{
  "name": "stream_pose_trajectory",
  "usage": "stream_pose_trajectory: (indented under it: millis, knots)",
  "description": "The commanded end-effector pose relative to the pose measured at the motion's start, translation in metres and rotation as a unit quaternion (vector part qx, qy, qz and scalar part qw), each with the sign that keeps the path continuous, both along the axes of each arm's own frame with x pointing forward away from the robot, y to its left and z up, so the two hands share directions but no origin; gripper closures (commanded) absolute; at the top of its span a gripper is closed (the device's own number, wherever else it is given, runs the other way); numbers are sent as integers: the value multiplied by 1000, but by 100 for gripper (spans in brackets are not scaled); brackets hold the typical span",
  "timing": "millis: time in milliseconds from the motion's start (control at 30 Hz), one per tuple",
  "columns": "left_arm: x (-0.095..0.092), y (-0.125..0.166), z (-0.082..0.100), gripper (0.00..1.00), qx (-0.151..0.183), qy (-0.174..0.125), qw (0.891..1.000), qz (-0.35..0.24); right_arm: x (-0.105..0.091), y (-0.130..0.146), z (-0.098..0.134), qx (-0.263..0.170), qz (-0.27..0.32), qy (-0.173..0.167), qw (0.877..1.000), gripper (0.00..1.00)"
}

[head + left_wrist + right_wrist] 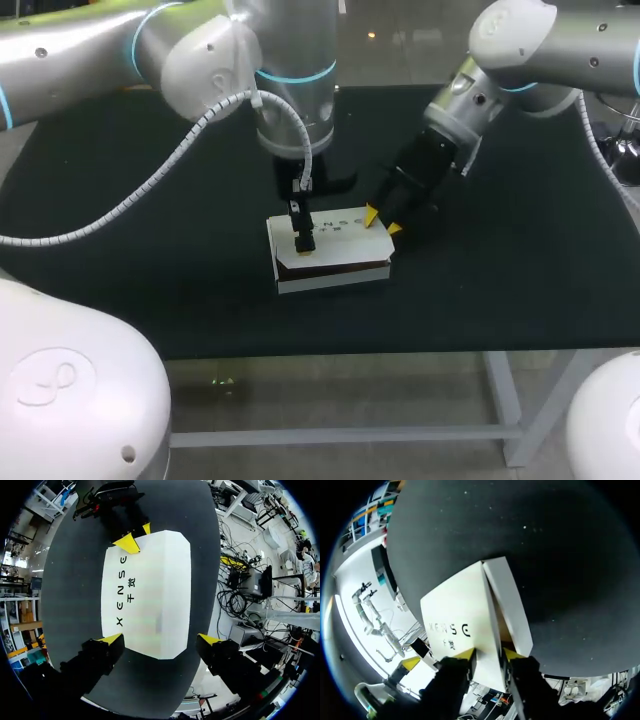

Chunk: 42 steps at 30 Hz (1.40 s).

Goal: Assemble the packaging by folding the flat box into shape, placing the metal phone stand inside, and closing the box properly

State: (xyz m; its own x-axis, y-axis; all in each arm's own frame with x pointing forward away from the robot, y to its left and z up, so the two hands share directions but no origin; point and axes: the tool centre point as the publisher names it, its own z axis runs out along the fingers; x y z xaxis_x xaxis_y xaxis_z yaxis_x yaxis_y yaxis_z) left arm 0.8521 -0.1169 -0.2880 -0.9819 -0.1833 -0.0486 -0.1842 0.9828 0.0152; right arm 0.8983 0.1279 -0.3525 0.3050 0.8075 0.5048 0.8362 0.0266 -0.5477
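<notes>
A white printed box (335,262) lies in the middle of the dark table. In the head view its lid (340,228) stands slightly raised along the front, with a brown gap under it. My left gripper (301,215) hangs over the box's left end. In the left wrist view it (161,639) is open, with a yellow tip on either side of the box (150,590). My right gripper (381,221) is at the far right corner, part open at the lid edge (487,630); the lid runs between its fingers (488,655). No phone stand shows.
The dark table top (520,260) stretches bare on all sides of the box. Its front edge (400,352) runs a little in front of the box. Both arms reach in from the back corners and meet over the box.
</notes>
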Motion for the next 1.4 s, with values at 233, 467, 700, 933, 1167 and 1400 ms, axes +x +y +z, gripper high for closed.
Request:
stream_pose_trajectory:
  millis: [233, 467, 700, 933, 1167, 1400]
  knots:
    - [9, 2, -3, 0, -45, 22, 999, 9, 1, 0, -1, -1, 2, 2, 1000, 64]
    - [17, 2, -12, 5, -51, 49, 997, 2, 1, 0, -1, -1, 2, 2, 1000, 64]
    - [18, 0, -23, 11, -47, 48, 998, 13, 1, 0, -1, -1, 2, 2, 1000, 65]
    - [12, -3, -32, 14, -37, 32, 998, 27, 1, 0, -1, -1, 2, 2, 1000, 65]
    - [11, -4, -37, 9, -35, 9, 999, 27, 1, 0, -1, -1, 2, 2, 1000, 65]
    - [11, -4, -41, 9, -41, -14, 999, 20, 1, 0, -1, -1, 2, 2, 1000, 65]
